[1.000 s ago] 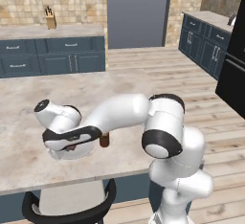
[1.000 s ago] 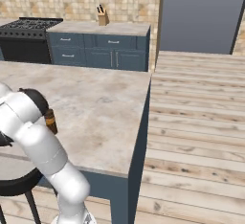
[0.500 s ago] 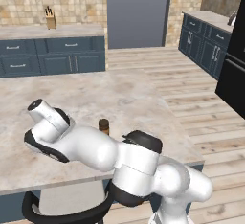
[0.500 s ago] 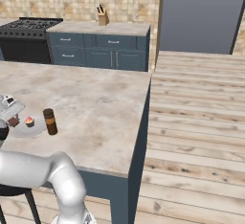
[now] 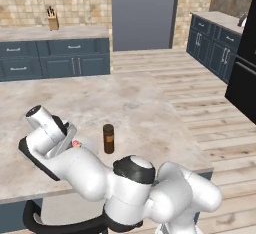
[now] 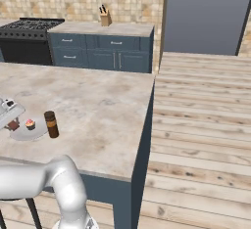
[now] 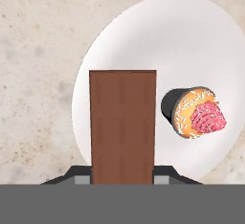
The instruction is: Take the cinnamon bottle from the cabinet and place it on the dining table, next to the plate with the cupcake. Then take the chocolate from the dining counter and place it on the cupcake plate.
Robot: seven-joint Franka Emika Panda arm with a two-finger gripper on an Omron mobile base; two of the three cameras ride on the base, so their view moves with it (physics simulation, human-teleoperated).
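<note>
One cinnamon bottle, one plate, one cupcake; the tool, low at frame bottom, grasps one chocolate.

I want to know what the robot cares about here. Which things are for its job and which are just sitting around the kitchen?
For the job:
- chocolate, held in the tool over the plate
- plate
- cupcake on the plate
- cinnamon bottle, standing beside the plate
- dining table

Just sitting around:
- knife block
- stove
- blue drawers
</note>
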